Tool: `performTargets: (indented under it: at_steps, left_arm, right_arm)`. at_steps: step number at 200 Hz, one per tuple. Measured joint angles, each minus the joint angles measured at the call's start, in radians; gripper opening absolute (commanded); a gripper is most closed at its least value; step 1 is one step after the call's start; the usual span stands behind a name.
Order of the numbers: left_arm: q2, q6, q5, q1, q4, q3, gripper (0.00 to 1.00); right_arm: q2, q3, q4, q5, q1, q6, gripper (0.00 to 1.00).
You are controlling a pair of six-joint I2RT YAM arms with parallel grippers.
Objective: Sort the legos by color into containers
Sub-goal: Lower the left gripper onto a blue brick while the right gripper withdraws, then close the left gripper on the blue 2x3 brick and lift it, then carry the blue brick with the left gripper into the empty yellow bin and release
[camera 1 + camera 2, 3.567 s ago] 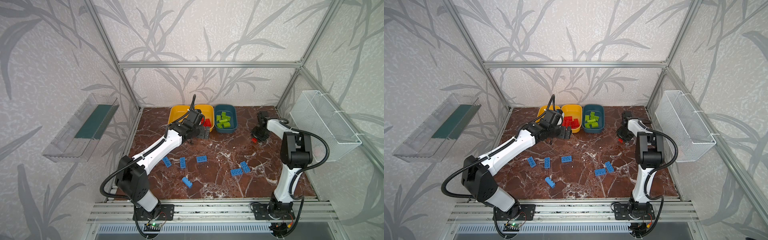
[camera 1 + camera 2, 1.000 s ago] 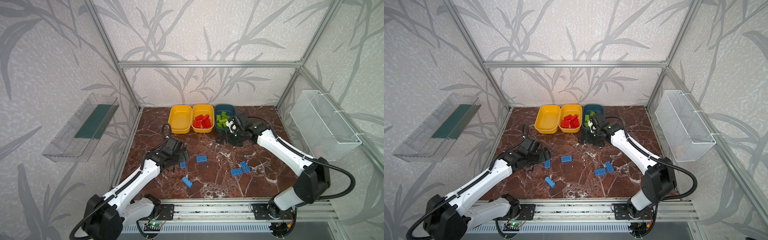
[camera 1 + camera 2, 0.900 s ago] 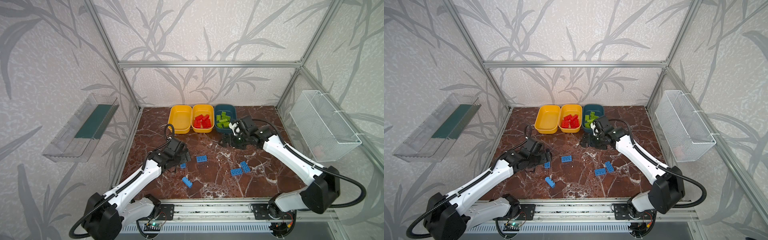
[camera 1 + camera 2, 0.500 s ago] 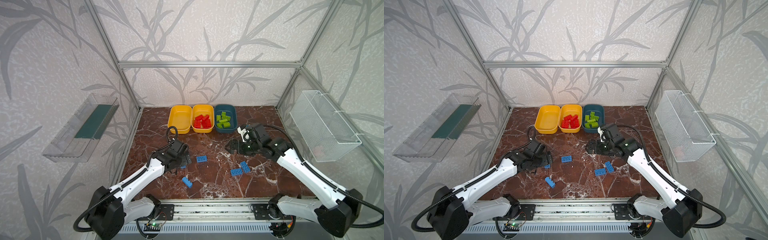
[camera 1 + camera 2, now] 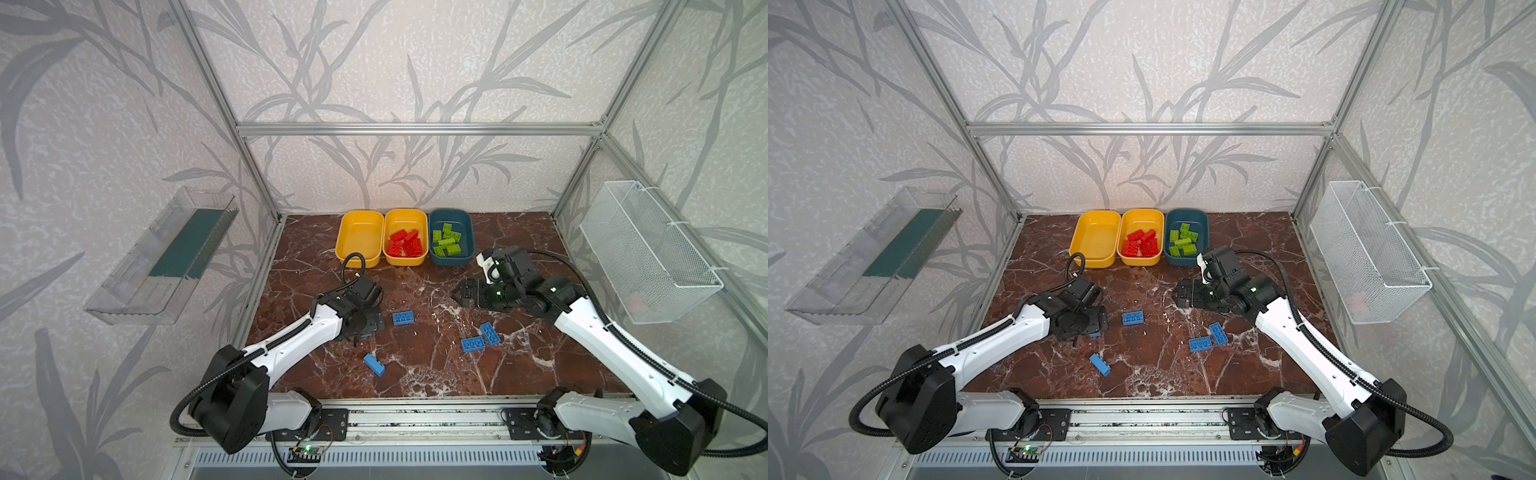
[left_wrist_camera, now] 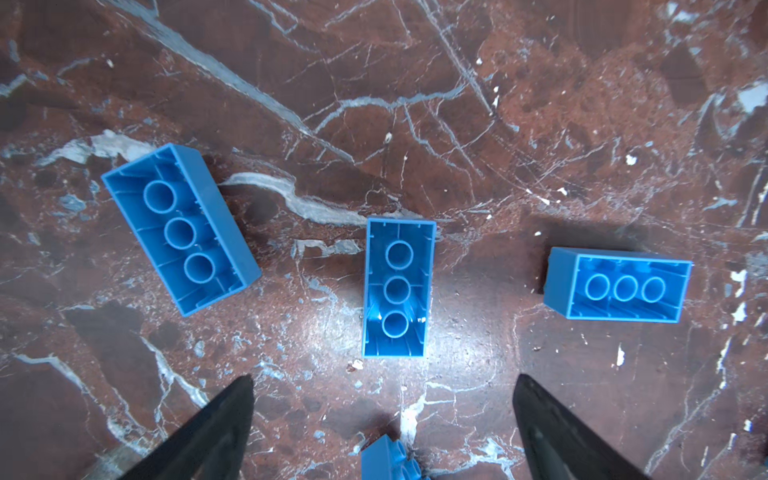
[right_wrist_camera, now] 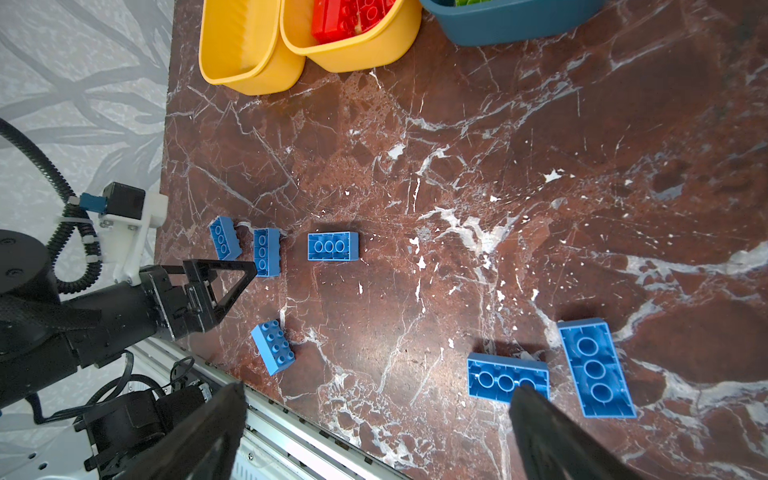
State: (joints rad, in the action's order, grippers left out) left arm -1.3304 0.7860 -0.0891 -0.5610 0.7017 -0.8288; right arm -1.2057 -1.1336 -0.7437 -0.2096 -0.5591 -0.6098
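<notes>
A: Top views: where are the tubs?
B: Three are lined up at the back of the marble table. The left yellow tub is beside the middle yellow tub, in which the red legos are piled. The green legos are held in the teal tub. The blue legos are scattered on the table in both top views (some mostly hidden under an arm).
A: Grippers there?
B: The left gripper is poised low over the leftward blue ones. The right gripper is hung mid-table, in front of the teal tub.
A: Left wrist?
B: The left gripper is seen spread wide, nothing clamped. Three blue legos are laid hollow side up ahead of its fingers. One lying on its side is cut off by the frame edge between them.
A: Right wrist?
B: The right gripper is spread too, nothing held. Two hollow-side-up blue legos are seen just beside one fingertip; they lie well below it, untouched.
</notes>
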Motion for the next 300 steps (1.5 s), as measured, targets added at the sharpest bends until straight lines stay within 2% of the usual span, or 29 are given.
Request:
performTargets:
  at_steps: [30,101,175,217,243,266,300]
  left_arm:
    - [-0.045,-0.02,0.0,0.0,0.002,-0.012,0.94]
    - [-0.163,-0.079,0.019,0.036,-0.013,-0.051,0.82]
    - [-0.266,-0.135,0.068,0.08,-0.045,-0.087,0.55]
    - [-0.315,-0.155,0.084,0.092,-0.055,-0.091,0.36]
    - [-0.332,-0.166,0.091,0.097,-0.054,-0.118,0.27]
    - [-0.343,-0.167,0.091,0.101,-0.04,-0.157,0.22]
    - [-0.352,-0.196,0.089,0.122,0.007,-0.288,0.21]
  right_arm:
    - [-0.042,-0.018,0.003,0.0,0.0,-0.001,0.99]
    - [-0.108,-0.059,0.032,-0.008,0.0,-0.007,0.99]
    - [-0.148,-0.072,0.043,-0.006,0.0,-0.015,0.99]
    - [-0.195,-0.135,0.043,0.0,0.0,-0.013,0.99]
    - [-0.231,-0.188,0.041,0.0,0.0,-0.005,0.99]
    - [-0.259,-0.226,0.036,-0.002,0.0,0.005,0.99]
    - [-0.291,-0.259,0.034,-0.011,0.003,0.014,0.99]
